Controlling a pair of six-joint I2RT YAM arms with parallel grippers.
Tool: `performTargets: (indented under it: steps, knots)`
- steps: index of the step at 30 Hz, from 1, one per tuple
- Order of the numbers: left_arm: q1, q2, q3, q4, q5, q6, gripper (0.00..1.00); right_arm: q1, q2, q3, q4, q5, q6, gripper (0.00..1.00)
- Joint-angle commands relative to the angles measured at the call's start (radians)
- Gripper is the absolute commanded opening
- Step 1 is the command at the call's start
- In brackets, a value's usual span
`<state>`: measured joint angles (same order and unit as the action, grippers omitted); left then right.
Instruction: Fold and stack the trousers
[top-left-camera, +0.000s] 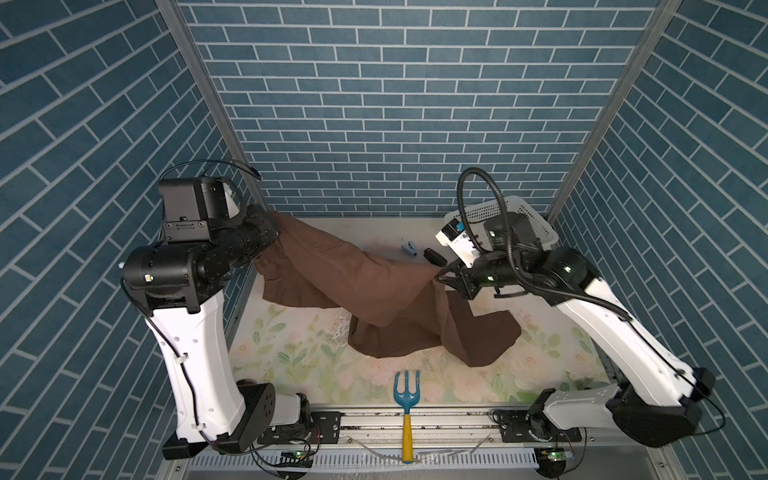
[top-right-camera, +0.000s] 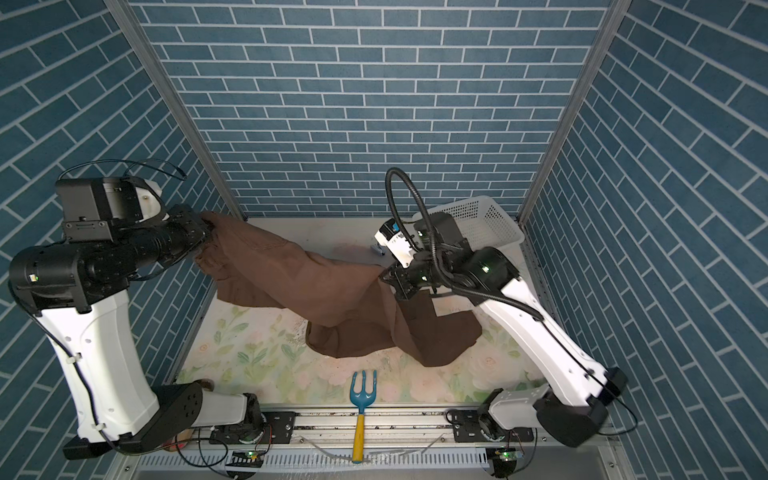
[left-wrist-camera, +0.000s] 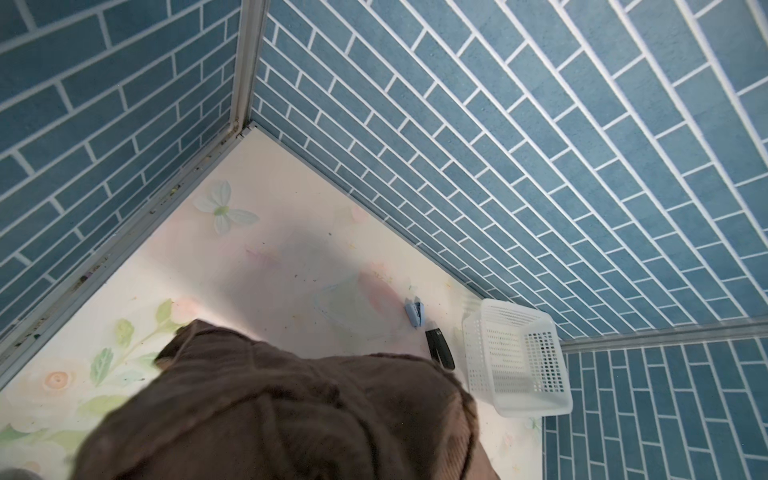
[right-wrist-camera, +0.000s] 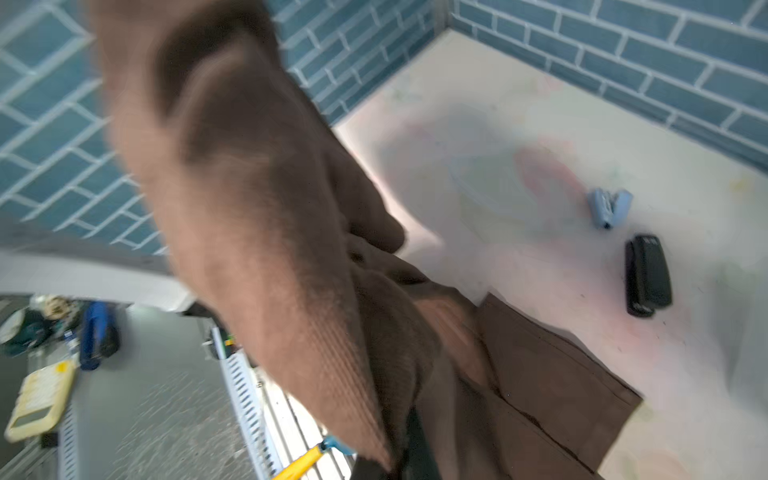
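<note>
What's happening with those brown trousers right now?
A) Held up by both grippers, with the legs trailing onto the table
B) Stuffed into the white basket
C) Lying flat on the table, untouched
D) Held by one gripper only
A: the left gripper and the right gripper each pinch the trousers, whose lower part sags onto the table.

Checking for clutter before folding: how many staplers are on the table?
2: a small light-blue stapler at the back, and a black stapler beside it, nearer the white basket. The trousers may hide others.
</note>
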<state>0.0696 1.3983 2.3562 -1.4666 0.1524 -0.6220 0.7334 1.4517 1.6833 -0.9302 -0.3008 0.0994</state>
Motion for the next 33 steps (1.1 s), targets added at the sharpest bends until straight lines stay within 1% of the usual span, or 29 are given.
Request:
performTargets:
  steps: [1, 2, 3, 4, 6, 8, 11, 15, 16, 19, 23, 26, 30, 31, 32, 33]
  knots:
    - [0.019, 0.014, 0.035, 0.0, -0.047, 0.027, 0.0, -0.104, 0.257, 0.069, -0.019, 0.161, 0.009, 0.0]
    - [0.022, 0.015, 0.037, -0.001, -0.047, 0.028, 0.0, -0.122, 0.315, 0.109, -0.027, 0.171, 0.038, 0.06]
    - [0.025, 0.015, 0.037, 0.001, -0.047, 0.032, 0.0, -0.132, 0.34, 0.124, -0.017, 0.164, 0.061, 0.13]
    - [0.025, 0.017, 0.036, 0.0, -0.049, 0.035, 0.0, -0.138, 0.344, 0.111, 0.016, 0.147, 0.085, 0.21]
    - [0.028, 0.019, 0.034, -0.006, -0.059, 0.048, 0.0, -0.138, 0.306, 0.039, 0.107, 0.112, 0.122, 0.35]
    - [0.032, 0.024, 0.029, -0.011, -0.077, 0.061, 0.0, -0.138, 0.241, -0.067, 0.174, 0.101, 0.15, 0.45]
    - [0.033, 0.015, -0.016, 0.01, -0.084, 0.064, 0.0, -0.138, 0.162, -0.185, 0.138, 0.177, 0.172, 0.65]
    - [0.033, 0.002, -0.092, 0.059, -0.062, 0.059, 0.0, -0.14, 0.057, -0.362, 0.017, 0.334, 0.245, 0.7]
    - [0.033, -0.002, -0.109, 0.069, -0.057, 0.058, 0.0, -0.141, 0.029, -0.408, -0.01, 0.361, 0.277, 0.77]
    - [0.033, -0.01, -0.147, 0.089, -0.05, 0.057, 0.0, -0.161, -0.033, -0.558, -0.045, 0.346, 0.344, 0.78]
    - [0.034, -0.015, -0.177, 0.106, -0.049, 0.051, 0.0, -0.175, -0.065, -0.71, 0.009, 0.243, 0.394, 0.74]
    - [0.035, -0.014, -0.18, 0.105, -0.046, 0.05, 0.0, -0.175, -0.048, -0.758, 0.047, 0.179, 0.423, 0.74]
    - [0.034, -0.019, -0.186, 0.093, -0.057, 0.05, 0.0, -0.175, 0.007, -0.772, 0.075, 0.17, 0.438, 0.73]
    - [0.035, -0.022, -0.188, 0.091, -0.06, 0.05, 0.0, -0.175, 0.021, -0.772, 0.082, 0.174, 0.443, 0.68]
    - [0.035, -0.024, -0.189, 0.09, -0.062, 0.051, 0.0, -0.176, 0.035, -0.772, 0.093, 0.176, 0.449, 0.58]
    - [0.036, -0.023, -0.191, 0.088, -0.063, 0.052, 0.0, -0.177, 0.046, -0.772, 0.1, 0.178, 0.454, 0.43]
